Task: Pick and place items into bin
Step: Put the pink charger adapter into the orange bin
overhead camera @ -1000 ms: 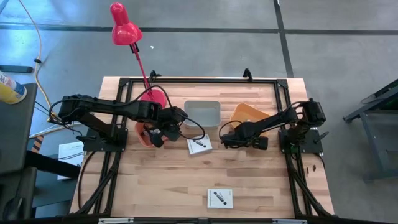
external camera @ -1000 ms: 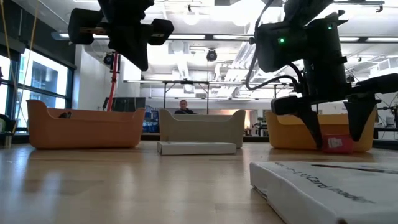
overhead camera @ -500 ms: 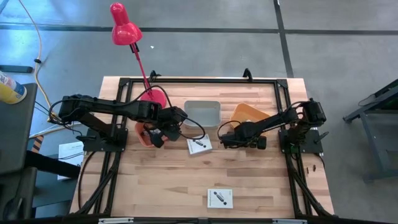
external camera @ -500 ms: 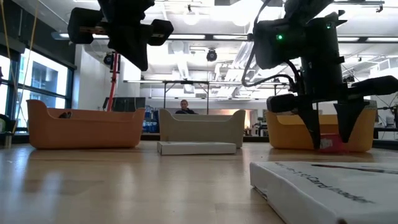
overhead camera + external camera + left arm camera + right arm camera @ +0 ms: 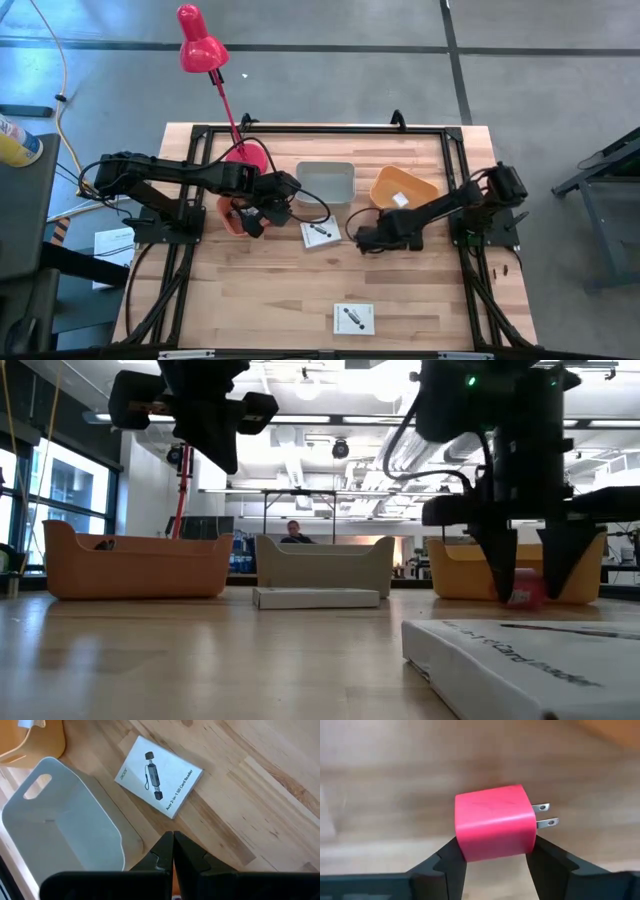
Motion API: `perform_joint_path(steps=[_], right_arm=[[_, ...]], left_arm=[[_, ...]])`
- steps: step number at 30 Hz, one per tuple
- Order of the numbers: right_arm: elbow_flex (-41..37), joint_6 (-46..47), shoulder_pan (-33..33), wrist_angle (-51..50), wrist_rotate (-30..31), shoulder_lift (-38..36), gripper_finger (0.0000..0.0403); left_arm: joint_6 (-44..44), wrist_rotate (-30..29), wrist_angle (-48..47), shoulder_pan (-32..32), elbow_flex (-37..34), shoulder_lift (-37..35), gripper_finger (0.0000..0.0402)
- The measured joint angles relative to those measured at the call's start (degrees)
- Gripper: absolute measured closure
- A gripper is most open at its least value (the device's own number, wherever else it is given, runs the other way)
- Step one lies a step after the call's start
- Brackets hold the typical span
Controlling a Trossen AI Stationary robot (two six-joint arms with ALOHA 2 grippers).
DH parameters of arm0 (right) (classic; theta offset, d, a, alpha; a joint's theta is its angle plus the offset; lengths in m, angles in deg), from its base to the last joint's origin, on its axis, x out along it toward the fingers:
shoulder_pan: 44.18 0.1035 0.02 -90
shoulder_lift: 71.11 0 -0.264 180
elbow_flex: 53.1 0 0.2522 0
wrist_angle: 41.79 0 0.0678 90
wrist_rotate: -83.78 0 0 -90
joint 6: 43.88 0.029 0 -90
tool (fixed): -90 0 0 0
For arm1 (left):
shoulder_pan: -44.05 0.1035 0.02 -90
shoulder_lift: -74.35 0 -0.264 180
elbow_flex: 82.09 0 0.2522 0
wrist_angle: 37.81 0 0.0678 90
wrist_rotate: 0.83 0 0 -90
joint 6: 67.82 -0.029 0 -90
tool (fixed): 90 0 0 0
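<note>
Right wrist view: a glossy pink plug block (image 5: 495, 822), a rounded cube with two flat metal prongs on one side, sits clamped between the two dark matte fingers (image 5: 451, 861) of the right gripper (image 5: 495, 857), just above the blurred pale wood of the table (image 5: 380, 780). High view: this gripper (image 5: 366, 240) lies near the table's middle, beside a white square packet (image 5: 320, 233) and in front of an orange bin (image 5: 402, 187) with rounded corners that holds a small white piece; the block itself is too small to make out here. A grey rectangular bin (image 5: 326, 181) stands behind the packet, and a second white packet (image 5: 353, 318) lies near the front edge. The left gripper (image 5: 262, 215) hangs with its fingers pressed together on nothing, over a third orange bin that its arm largely hides. Low view: the pink block (image 5: 527, 593) shows between the right fingers close to the tabletop; the near packet (image 5: 530, 655) is cut off at the picture's edge.
</note>
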Motion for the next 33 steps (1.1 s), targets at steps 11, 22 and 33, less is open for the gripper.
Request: perform_joint_path(steps=[11, 22, 33], right_arm=[[4.7, 0.6, 8.0, 3.4, -1.5, 0.1, 0.0232], [10.2, -1.2, 9.7, -8.2, 0.3, 0.1, 0.0228], [15.1, -1.8, 9.7, -22.2, 1.9, 0.1, 0.0228]], left_arm=[[1.8, 1.2, 0.3, 0.0, 0.0, 0.0, 0.0401], [6.2, 1.2, 3.6, 0.0, 0.0, 0.0, 0.0401], [8.9, 1.3, 4.5, 0.0, 0.0, 0.0, 0.0401]])
